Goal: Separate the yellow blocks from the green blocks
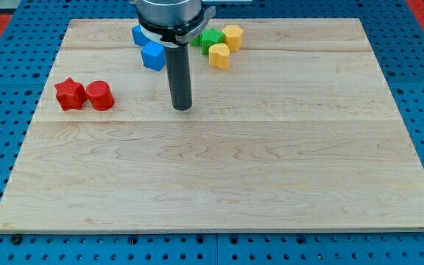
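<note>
Two yellow blocks sit near the view's top: a hexagonal one point(232, 36) and a rounded one point(219, 56) just below-left of it. A green block point(210, 39) touches both, at their left; another green block point(196, 38) shows partly behind the rod. My tip point(182, 107) rests on the board below-left of this cluster, apart from it.
Two blue blocks, one point(153, 56) left of the rod and one point(138, 34) partly hidden by the arm. A red star block point(70, 94) and a red cylinder-like block point(100, 96) lie at the view's left. The wooden board point(219, 177) lies on a blue pegboard.
</note>
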Robot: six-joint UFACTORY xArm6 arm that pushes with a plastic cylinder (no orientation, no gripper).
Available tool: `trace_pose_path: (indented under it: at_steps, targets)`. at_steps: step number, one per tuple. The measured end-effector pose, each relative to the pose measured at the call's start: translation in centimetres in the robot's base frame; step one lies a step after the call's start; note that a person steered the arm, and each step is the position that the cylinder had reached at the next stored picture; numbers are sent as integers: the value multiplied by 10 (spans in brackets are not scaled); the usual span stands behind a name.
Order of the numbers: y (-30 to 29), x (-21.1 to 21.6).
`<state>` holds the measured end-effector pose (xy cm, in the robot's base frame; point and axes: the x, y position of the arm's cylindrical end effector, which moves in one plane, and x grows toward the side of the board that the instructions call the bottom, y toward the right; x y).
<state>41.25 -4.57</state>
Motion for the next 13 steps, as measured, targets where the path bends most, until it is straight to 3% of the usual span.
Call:
trace_pose_path:
  at_steps: [1, 2, 3, 4, 5, 6, 9, 11, 12, 13]
  targets:
    - [57, -23]
    - [157, -68]
    - [215, -119]
    - [165, -178]
    - [98, -191]
    - [91, -201]
    - [93, -144]
    - [103, -56]
    - [113, -42]
    - [24, -11]
